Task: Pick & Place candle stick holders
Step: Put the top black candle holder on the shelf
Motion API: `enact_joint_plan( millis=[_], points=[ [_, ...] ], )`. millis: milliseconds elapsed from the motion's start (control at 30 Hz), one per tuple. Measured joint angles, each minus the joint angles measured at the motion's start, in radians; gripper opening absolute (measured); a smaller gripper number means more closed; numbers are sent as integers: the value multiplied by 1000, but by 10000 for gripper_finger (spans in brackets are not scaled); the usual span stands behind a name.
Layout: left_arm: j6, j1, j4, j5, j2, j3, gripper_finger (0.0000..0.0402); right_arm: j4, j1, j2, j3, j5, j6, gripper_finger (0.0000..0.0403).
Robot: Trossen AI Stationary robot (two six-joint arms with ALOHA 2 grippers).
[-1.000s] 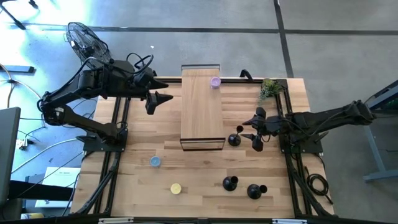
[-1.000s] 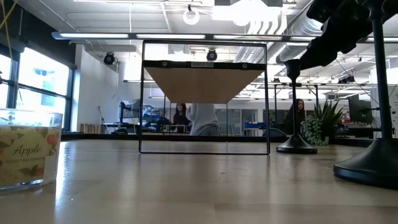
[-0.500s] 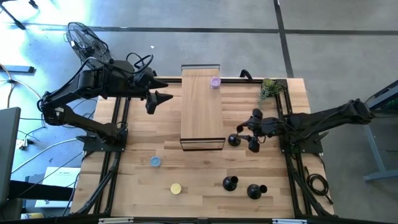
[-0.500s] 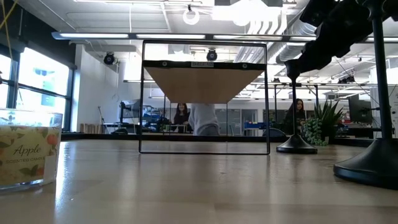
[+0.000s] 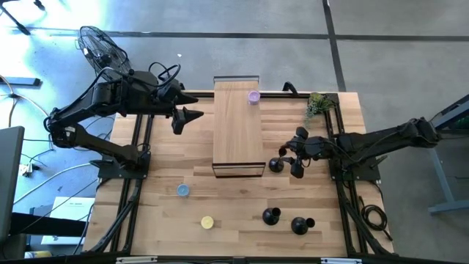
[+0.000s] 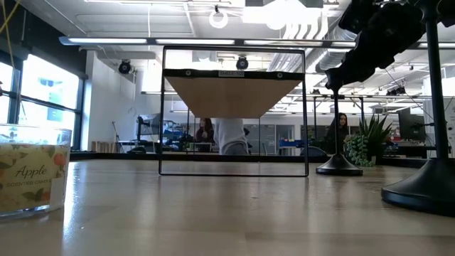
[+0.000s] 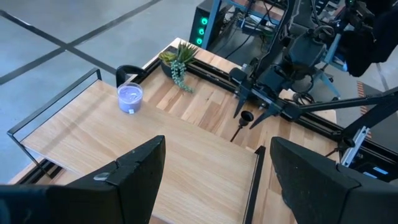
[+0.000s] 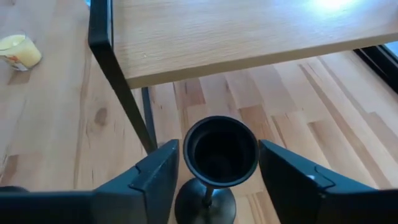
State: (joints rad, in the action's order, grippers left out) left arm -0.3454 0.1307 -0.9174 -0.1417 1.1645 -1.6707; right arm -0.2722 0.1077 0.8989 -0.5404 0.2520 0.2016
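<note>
Right gripper (image 8: 214,180) straddles the upright candle stick holder (image 8: 219,152) at the wooden shelf's (image 5: 237,128) 4 o'clock corner; fingers (image 8: 152,180) flank its cup, apart, not yet touching. Stem axis is vertical. Left gripper (image 5: 181,119) waits open at the shelf's 9 o'clock.

A purple candle (image 7: 130,98) sits on the shelf (image 7: 155,152); at its 3 o'clock a plant (image 7: 177,62), at 5 o'clock a holder (image 7: 244,120) under the right pincer (image 7: 258,111).
</note>
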Motion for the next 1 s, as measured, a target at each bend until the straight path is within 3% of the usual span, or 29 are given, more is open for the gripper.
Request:
enact_joint_plan(
  millis=[400,1000],
  points=[
    [0,0,-24,0,0,0,286,1,-37,0,-1,-53,-1,89],
    [-6,0,-82,25,7,0,286,1,-43,-1,-1,-47,27,89]
  ],
)
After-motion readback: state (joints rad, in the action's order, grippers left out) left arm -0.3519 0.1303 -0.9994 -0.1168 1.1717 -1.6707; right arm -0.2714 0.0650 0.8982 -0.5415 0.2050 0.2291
